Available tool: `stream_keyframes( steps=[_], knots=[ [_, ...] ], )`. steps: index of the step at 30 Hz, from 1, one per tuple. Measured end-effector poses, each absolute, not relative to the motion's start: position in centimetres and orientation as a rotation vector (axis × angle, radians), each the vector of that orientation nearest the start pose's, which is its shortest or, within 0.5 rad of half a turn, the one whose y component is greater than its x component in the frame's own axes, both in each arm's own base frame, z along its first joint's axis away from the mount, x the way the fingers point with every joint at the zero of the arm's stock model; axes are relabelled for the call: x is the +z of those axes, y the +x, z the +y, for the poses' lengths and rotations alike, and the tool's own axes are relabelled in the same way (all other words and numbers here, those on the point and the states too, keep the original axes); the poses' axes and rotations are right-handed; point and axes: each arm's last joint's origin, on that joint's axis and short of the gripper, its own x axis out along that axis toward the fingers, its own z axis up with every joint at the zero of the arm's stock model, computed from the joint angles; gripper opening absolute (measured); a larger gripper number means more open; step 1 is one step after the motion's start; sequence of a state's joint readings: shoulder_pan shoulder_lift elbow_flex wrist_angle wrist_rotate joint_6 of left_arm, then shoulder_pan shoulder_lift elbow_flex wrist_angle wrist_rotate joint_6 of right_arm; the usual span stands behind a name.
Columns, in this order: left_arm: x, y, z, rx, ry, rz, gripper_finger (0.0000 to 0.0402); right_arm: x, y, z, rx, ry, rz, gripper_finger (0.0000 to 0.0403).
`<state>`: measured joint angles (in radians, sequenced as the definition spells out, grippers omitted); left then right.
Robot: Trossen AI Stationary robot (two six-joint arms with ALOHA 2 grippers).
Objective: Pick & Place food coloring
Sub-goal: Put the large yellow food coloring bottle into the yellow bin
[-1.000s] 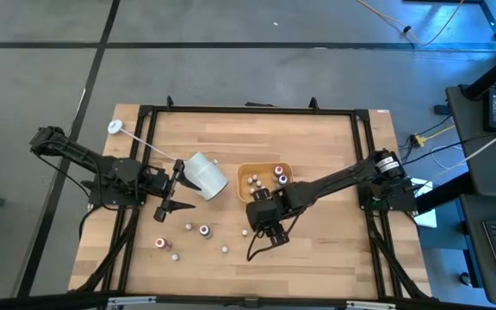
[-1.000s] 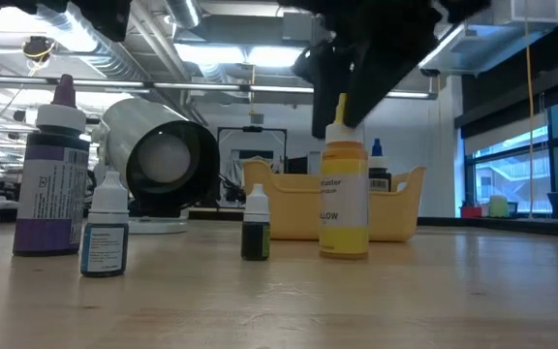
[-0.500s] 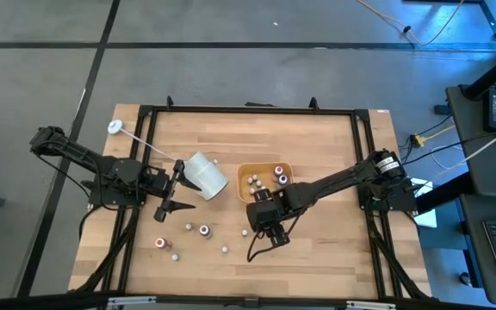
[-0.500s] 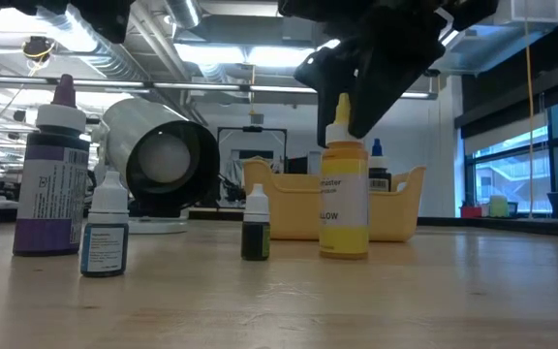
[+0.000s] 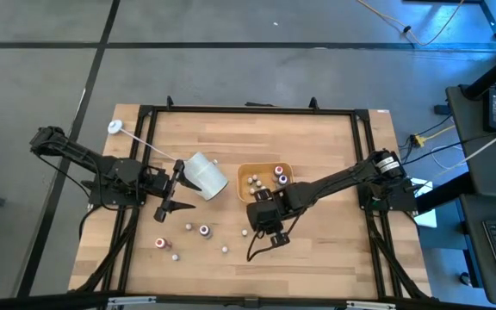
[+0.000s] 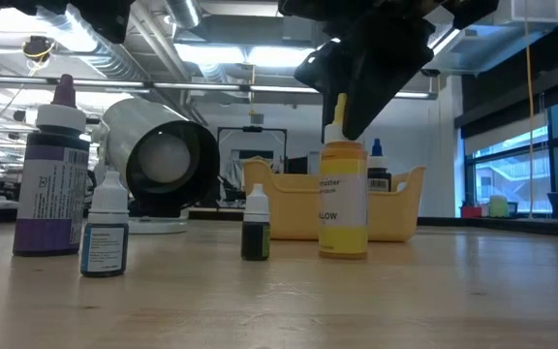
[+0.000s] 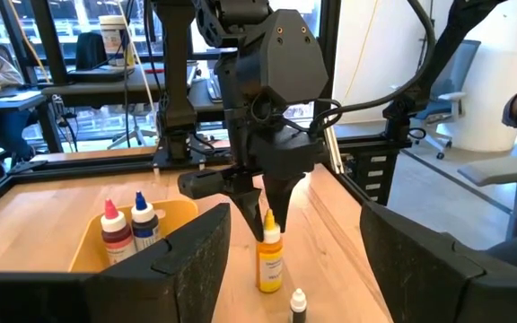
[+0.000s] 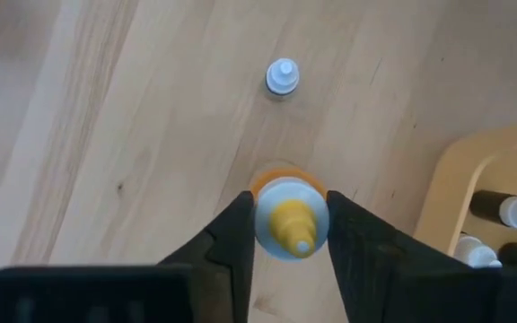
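Right hand [image 8: 290,224]: it points down over the yellow bottle [image 6: 344,199] and its two fingers [image 8: 232,242] squeeze the white cap.
Yellow bottle: stands upright on the table [image 5: 317,250], just in front of the orange tray [image 5: 265,169].
Orange tray: has a few small bottles [image 7: 124,224] standing inside.
Left hand [image 5: 169,191]: fingers spread wide, holding nothing, next to the white cup [image 5: 205,175] lying on its side.
Other little bottles [image 5: 203,230]: stand loose on the table near its front.

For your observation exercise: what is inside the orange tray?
The orange tray holds small bottles: a red-capped bottle and a blue-capped bottle stand upright. Several other small bottles with white caps are in it too.
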<state>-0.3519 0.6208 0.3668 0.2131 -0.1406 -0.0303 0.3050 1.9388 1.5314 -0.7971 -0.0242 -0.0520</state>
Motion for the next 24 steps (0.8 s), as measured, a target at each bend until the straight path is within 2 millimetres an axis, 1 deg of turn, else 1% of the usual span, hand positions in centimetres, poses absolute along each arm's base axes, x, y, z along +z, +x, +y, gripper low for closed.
stream_keyframes(
  steps=[2, 4, 6, 10, 13, 15, 17, 19, 24],
  knots=[
    [25.0, 14.6, -4.9, -0.211, -0.020, 0.043, 0.0242, 22.0, 37.8, 12.0, 0.311, -0.199, 1.196, 0.0118],
    [25.0, 14.6, -4.9, -0.211, -0.020, 0.043, 0.0244, 23.0, 37.3, 11.8, 0.306, -0.193, 1.203, 0.0118],
    [25.0, 14.6, -4.9, -0.211, -0.020, 0.043, 0.0244, 24.7, 36.9, 11.7, 0.286, -0.177, 1.180, 0.0118],
    [24.9, 14.6, -4.9, -0.211, -0.020, 0.045, 0.0241, 27.9, 35.3, 11.1, 0.253, -0.188, 1.114, 0.0118],
    [24.9, 14.6, -4.9, -0.211, -0.019, 0.046, 0.0244, 29.9, 33.7, 10.3, 0.156, -0.199, 1.103, 0.0118],
    [24.9, 14.6, -4.9, -0.211, -0.019, 0.049, 0.0244, 30.6, 32.7, 9.7, 0.058, -0.211, 1.103, 0.0118],
    [24.9, 14.6, -4.9, -0.211, -0.018, 0.050, 0.0243, 30.5, 32.0, 9.3, -0.002, -0.217, 1.106, 0.0118],
    [24.9, 14.6, -4.9, -0.211, -0.018, 0.051, 0.0241, 30.0, 31.6, 8.8, -0.024, -0.199, 1.118, 0.0118],
    [24.9, 14.6, -4.9, -0.211, -0.018, 0.050, 0.0244, 27.2, 31.0, 7.8, -0.064, -0.172, 1.158, 0.0120]
  ],
)
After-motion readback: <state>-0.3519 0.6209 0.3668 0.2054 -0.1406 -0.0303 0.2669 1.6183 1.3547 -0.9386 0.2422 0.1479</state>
